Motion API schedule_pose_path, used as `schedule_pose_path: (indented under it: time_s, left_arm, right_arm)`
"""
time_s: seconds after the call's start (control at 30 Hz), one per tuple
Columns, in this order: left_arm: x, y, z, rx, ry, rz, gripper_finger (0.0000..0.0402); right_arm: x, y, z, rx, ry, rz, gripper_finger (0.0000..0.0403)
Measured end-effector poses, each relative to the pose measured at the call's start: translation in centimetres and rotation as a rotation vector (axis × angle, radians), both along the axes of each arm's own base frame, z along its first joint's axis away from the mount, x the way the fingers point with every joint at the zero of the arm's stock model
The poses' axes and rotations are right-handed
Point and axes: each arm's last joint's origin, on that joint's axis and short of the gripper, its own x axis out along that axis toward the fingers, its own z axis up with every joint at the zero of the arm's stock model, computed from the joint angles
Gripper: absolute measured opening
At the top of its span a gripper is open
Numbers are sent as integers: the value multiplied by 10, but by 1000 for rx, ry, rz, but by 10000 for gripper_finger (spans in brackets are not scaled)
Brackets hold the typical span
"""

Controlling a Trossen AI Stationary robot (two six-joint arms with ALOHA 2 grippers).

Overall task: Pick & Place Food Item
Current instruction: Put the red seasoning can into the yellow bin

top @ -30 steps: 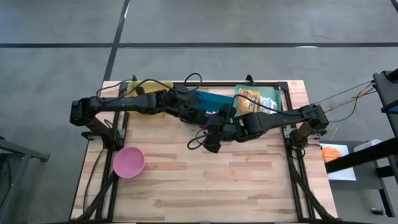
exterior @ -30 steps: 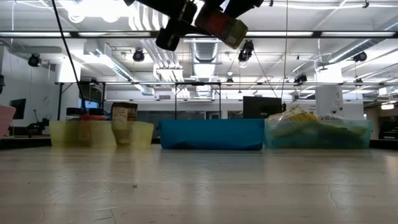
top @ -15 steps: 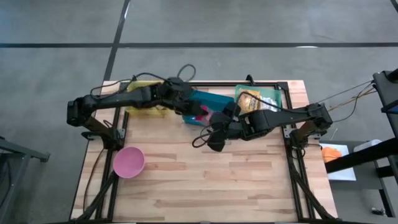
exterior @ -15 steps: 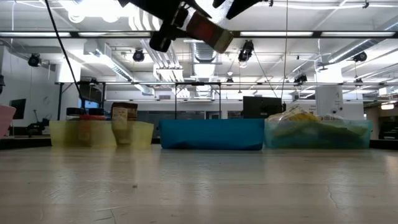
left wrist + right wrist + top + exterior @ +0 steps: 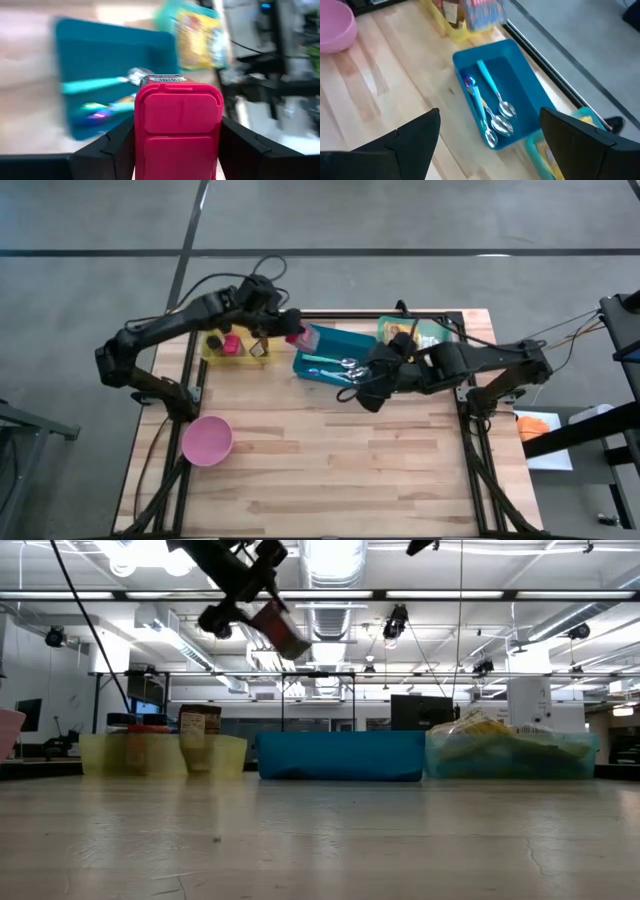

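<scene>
From the high view, the left end effector (image 5: 290, 333) grips a red food container (image 5: 300, 336) in the air between the yellow bin (image 5: 212, 348) and the blue tray (image 5: 322, 367) by the worktop's (image 5: 330, 470) far edge; picking looks done, placing remains. The right end effector (image 5: 362, 392) is moving away, open, beside the tray.

The low view alone shows the container's height above the worktop.

The left wrist view shows the fingers (image 5: 112, 150) clamping its sides.

The right wrist view shows spoons (image 5: 496, 120) in the tray.
</scene>
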Motion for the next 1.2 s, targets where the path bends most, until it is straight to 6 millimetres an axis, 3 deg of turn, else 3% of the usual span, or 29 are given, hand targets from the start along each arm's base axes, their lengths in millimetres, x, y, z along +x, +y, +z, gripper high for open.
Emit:
schedule_pose_path:
  time_s: [0.33, 0.47, 0.83, 1.2]
  left_arm:
    - [-58, 32, 41, 168, 343, 200, 219]
    - [-79, 41, 41, 172, 479, 266, 219]
    - [-87, 44, -19, 63, 689, 277, 219]
    - [-85, 47, -58, 47, 695, 309, 219]
  right_arm:
    - [-19, 8, 4, -22, 29, -30, 335]
    - [-20, 13, 4, -17, 25, -14, 335]
    - [-20, 22, -1, -4, 39, -14, 335]
    - [-22, 26, -1, 2, 42, -13, 335]
